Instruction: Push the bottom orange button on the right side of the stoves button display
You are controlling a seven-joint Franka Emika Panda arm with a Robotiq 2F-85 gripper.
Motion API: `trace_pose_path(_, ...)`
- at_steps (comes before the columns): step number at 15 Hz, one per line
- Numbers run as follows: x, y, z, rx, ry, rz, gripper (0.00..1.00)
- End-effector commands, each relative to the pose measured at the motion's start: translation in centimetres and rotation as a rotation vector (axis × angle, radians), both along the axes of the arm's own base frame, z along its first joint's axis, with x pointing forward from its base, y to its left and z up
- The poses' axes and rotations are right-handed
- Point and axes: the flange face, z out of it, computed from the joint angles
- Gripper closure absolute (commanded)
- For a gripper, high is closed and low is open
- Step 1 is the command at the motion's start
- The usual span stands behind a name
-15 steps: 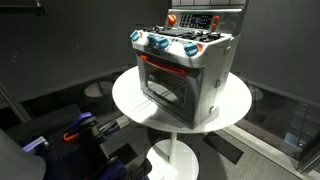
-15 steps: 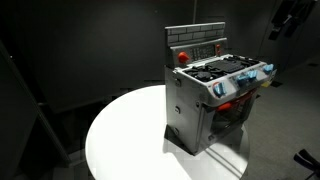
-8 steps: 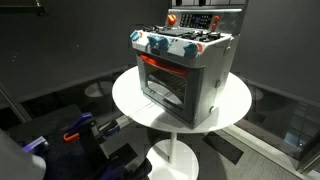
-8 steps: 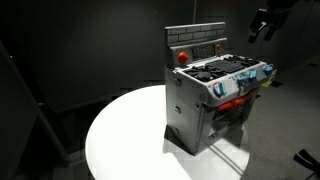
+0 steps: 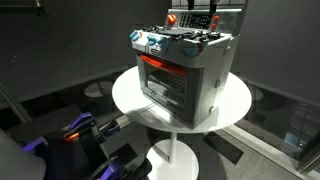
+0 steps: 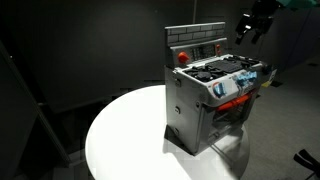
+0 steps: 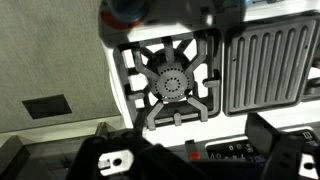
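A grey toy stove [image 5: 185, 70] [image 6: 205, 100] stands on a round white table [image 5: 130, 100] [image 6: 125, 140]. Its back panel carries the button display [image 5: 196, 19] [image 7: 238, 151]. In the wrist view a small orange-red button [image 7: 192, 153] sits just left of the display, below a black burner [image 7: 172, 85]. The buttons on the display's right side are two orange ones, one above the other. My gripper [image 6: 250, 24] [image 7: 200, 162] hovers above the stove's back, open and empty, with its fingers either side of the panel.
A ribbed griddle plate [image 7: 270, 62] lies beside the burner. Blue and orange knobs [image 5: 160, 42] [image 6: 235, 88] line the stove front. Dark floor and dark walls surround the table, with blue and black gear [image 5: 75, 135] on the floor.
My gripper has moved in from the side toward the stove's back panel and now hangs over it. The stove has not moved.
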Motion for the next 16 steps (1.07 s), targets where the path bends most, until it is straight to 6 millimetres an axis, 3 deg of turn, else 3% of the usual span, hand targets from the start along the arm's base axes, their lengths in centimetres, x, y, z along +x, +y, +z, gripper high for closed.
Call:
trace_pose_path(1, 0.1, 0.0, 0.2, 0.004, 0.005, -0.001, 0.00)
trace_pose_path(7, 1.5, -0.3, 0.1, -0.006, -0.035, -0.026, 0.00)
trace_pose_path(16, 5.3, -1.3, -2.1, -0.052, -0.088, -0.098, 0.00)
